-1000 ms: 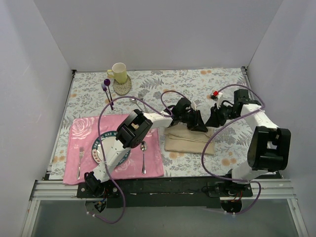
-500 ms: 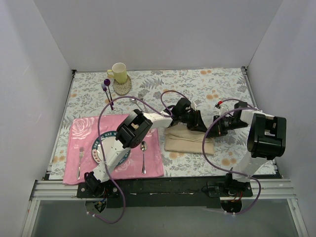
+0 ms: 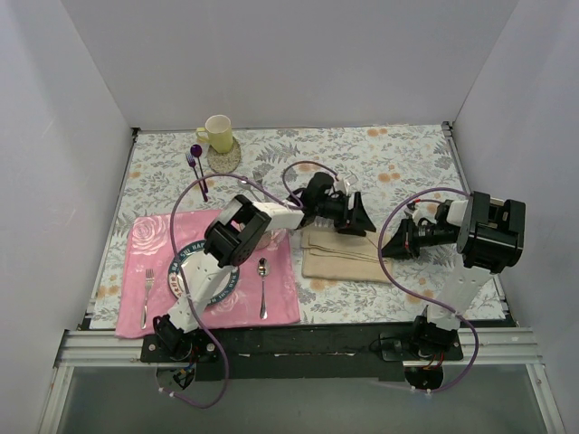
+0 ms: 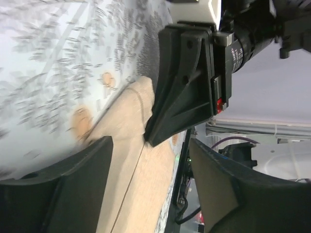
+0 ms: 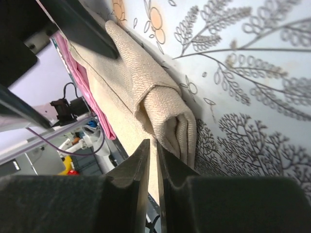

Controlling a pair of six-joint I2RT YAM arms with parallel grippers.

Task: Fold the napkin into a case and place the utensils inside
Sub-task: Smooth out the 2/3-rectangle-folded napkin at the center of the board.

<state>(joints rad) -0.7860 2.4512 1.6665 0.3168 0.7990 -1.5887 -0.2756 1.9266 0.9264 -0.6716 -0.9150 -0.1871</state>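
On the tablecloth [image 3: 298,154], just right of the placemat [image 3: 149,240], the napkin [image 3: 348,258] lies folded; soft, light and limp, it will slump, so I'd pinch a doubled edge, not the flat middle; left claw [image 3: 357,221] stands open above its far edge; right claw [image 3: 389,245], jaws nearly together, noses its rolled end, holding nothing I can see.

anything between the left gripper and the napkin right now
Nothing visible. The left gripper hangs open at the far edge of the napkin. The right gripper is at the napkin's right end, off to the side and not in between.
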